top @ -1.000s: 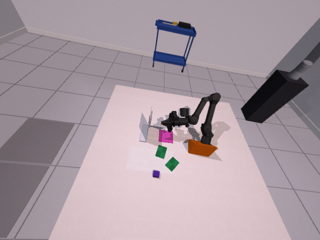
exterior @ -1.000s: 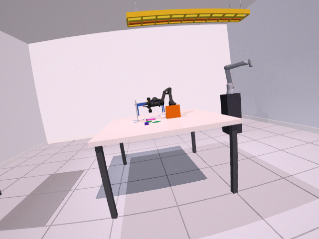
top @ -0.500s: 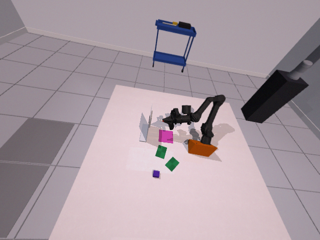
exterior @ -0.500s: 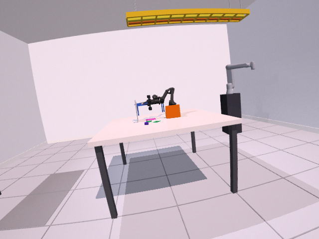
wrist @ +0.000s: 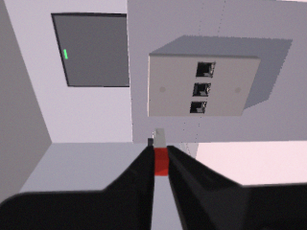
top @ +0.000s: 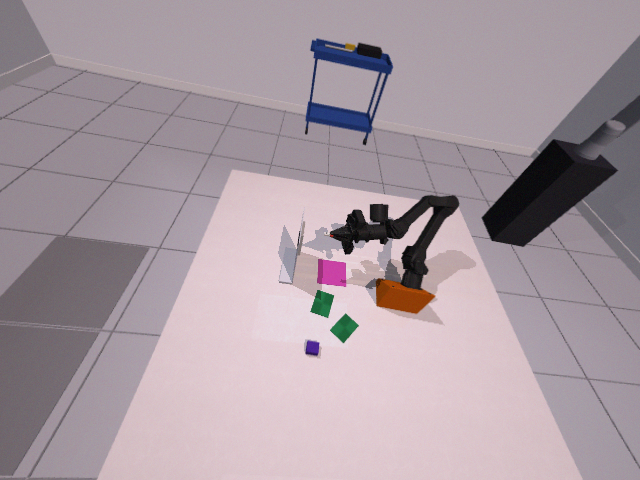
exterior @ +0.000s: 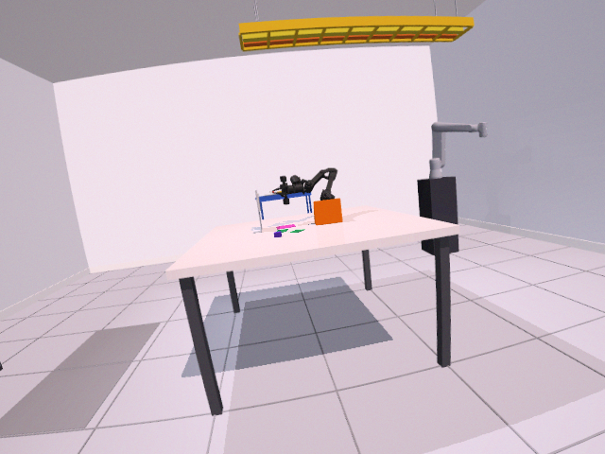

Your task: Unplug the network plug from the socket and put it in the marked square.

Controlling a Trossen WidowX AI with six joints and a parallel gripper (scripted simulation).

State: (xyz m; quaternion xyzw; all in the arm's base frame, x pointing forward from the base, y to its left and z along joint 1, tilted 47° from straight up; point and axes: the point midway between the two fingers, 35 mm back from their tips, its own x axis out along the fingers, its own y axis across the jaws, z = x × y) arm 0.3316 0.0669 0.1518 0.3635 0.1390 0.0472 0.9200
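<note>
My gripper (top: 333,236) (exterior: 275,192) (wrist: 159,152) is shut on the red and whitish plug (wrist: 161,165). It holds the plug in the air, out of the socket, with the whitish end pointing forward. The upright panel (exterior: 259,211) (wrist: 140,29) stands in front with a gap between. Its beige socket plate (wrist: 175,77) has three dark openings, all empty, above the plug in the wrist view. The magenta square (top: 331,272) (exterior: 285,226) lies on the table, lower than the gripper and near the panel's foot. The thin tab is too small to tell.
Two green pieces (top: 322,303) (top: 344,328) and a purple cube (top: 312,347) (exterior: 277,235) lie on the table (top: 330,413) (exterior: 234,253) on the near side of the magenta square. The orange block (top: 403,298) (exterior: 327,211) stands at the arm's base. A dark rectangle (wrist: 93,53) shows beside the panel.
</note>
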